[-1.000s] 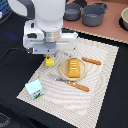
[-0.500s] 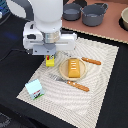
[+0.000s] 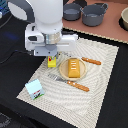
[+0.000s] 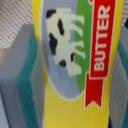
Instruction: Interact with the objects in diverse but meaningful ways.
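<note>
Arm upright, wrist pointing down; jaws apparently closed on something, grip partly hidden.

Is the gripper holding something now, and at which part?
Yes. The gripper holds the yellow butter box. Its fingers press the box's two opposite long sides, with the printed cow face toward the wrist camera.

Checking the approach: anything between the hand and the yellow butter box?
Nothing visible. In the wrist view the yellow butter box sits directly between the two fingers, filling the gap. In the exterior view the hand is right on top of the box, beside the plate.
</note>
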Motion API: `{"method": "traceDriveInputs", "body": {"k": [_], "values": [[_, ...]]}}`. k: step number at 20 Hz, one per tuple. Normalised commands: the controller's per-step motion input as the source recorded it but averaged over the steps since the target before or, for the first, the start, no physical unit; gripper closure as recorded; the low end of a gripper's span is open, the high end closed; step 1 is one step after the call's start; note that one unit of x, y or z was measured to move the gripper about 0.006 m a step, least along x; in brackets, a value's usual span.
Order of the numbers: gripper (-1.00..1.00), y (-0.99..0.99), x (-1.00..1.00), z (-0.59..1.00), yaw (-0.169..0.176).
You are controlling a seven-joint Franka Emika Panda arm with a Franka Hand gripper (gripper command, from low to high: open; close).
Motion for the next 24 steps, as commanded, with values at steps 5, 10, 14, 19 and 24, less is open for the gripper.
{"method": "traceDriveInputs", "body": {"k": [5,10,14,19,24], "values": [[1.00,0.08,-0.16,-0.09,-0.003],[-1.00,0.08,-0.13,0.60,-0.014],[-1.00,0.02,-0.14,0.56,-0.024],[-1.00,0.12,-0.26,0.83,-0.007],[-1.00,0.11,-0.21,0.93,-0.022]]}}
